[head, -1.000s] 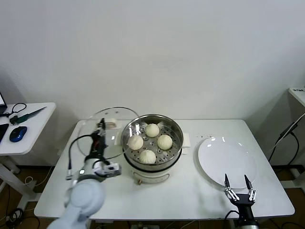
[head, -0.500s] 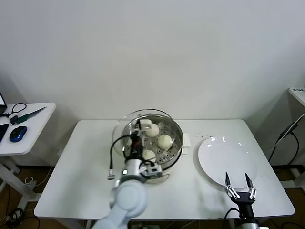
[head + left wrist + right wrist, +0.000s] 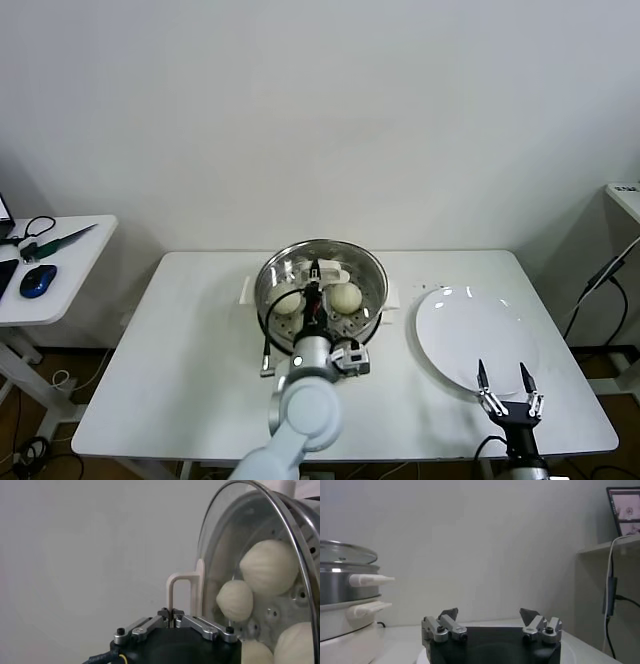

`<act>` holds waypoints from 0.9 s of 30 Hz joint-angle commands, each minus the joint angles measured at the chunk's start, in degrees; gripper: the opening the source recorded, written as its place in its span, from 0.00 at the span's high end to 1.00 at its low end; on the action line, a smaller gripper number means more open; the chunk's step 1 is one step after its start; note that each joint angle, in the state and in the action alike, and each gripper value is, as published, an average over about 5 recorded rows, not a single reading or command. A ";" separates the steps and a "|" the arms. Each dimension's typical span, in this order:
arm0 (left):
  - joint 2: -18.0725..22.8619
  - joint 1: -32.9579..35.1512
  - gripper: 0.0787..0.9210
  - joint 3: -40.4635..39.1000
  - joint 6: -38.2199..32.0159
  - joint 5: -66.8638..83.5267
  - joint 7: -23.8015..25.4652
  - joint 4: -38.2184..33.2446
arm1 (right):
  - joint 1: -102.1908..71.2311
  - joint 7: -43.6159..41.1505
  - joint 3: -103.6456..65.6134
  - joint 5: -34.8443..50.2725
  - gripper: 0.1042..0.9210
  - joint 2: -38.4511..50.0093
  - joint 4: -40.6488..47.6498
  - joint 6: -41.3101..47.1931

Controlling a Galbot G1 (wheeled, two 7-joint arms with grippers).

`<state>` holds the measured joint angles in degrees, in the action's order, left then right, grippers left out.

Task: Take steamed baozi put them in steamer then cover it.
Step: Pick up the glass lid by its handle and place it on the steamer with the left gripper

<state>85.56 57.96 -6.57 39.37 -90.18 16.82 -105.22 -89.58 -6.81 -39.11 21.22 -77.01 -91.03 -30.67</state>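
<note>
Left gripper (image 3: pixel 173 614): your fingers are pressed together on the flat whitish handle (image 3: pixel 183 594) of the cover (image 3: pixel 260 540), pinching it at centre frame in the head view.

Cover: clear glass lid with metal rim, sitting over the steamer (image 3: pixel 368 274); its rim lines up with the pot's rim in the head view.

Steamed baozi (image 3: pixel 269 566): you can see the cream-white buns through the glass, on the perforated tray inside the pot; the head view shows one clearly (image 3: pixel 345 296), the others partly hidden by your left arm.

Right gripper (image 3: pixel 508 389): fingers spread wide, holding and touching nothing, low at lower right of the head view, over the near edge of the white plate (image 3: pixel 470 325).

White plate: on the white table (image 3: pixel 190 350), right of the steamer and apart from it.
</note>
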 commanded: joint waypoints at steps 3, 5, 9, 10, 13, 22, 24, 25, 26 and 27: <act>1.83 -0.61 0.94 -1.30 0.56 -1.68 0.17 2.64 | -0.40 0.06 -0.14 0.33 0.12 -0.10 -0.63 -0.35; 1.62 -0.58 0.94 -0.99 0.45 -1.64 -0.20 2.97 | -0.53 0.04 -0.14 0.32 0.12 -0.17 -0.66 -0.47; 1.16 -0.70 0.94 -0.46 0.29 -1.40 -0.94 3.38 | -0.82 0.01 -0.12 0.37 0.12 -0.30 -0.60 -0.65; 1.09 -0.76 0.94 -0.35 0.25 -1.37 -1.21 3.44 | -0.88 0.00 -0.11 0.39 0.12 -0.32 -0.57 -0.67; 0.92 -0.88 0.94 -0.06 0.11 -1.39 -2.25 3.65 | -1.02 -0.06 -0.11 0.42 0.12 -0.36 -0.54 -0.73; 0.41 -0.79 0.94 0.12 -0.51 -2.02 -2.86 3.67 | -1.26 -0.21 -0.13 0.47 0.12 -0.41 -0.59 -1.01; 0.33 -0.72 0.94 0.21 -0.62 -2.03 -3.06 3.96 | -1.31 -0.27 -0.07 0.45 0.12 -0.44 -0.54 -1.06; 0.31 -0.73 0.94 0.27 -0.66 -2.02 -3.20 4.14 | -1.33 -0.31 -0.03 0.42 0.12 -0.45 -0.52 -1.07; 0.29 -0.77 0.94 0.37 -0.70 -1.99 -3.36 4.35 | -1.35 -0.38 0.00 0.40 0.12 -0.46 -0.53 -1.09; 0.28 -0.84 0.94 0.46 -0.72 -1.96 -3.48 4.55 | -1.37 -0.47 0.03 0.37 0.12 -0.46 -0.57 -1.09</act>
<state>85.57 56.72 -5.71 38.56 -91.62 13.35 -100.83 -90.93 -7.06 -39.15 21.63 -77.42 -91.58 -31.70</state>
